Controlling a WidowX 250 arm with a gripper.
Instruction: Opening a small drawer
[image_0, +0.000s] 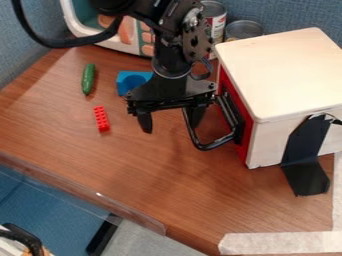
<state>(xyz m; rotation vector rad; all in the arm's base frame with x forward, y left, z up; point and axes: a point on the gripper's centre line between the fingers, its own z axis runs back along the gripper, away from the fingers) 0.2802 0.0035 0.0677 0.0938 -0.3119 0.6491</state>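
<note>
The gripper (171, 120) is hanging over the middle of the table (143, 167), its fingers standing wide apart. The drawer (246, 137) is sitting in the left side of the white box (287, 70), showing its red front, and its black handle (212, 146) is sticking out toward the gripper. One finger is lining up with the handle's loop; I can't tell whether they are touching. To the left, a cucumber (88, 79) is lying beyond a red brick (101, 119), and a blue block (127, 84) is resting just behind the gripper. Two cans (243, 29) are standing at the far side.
</note>
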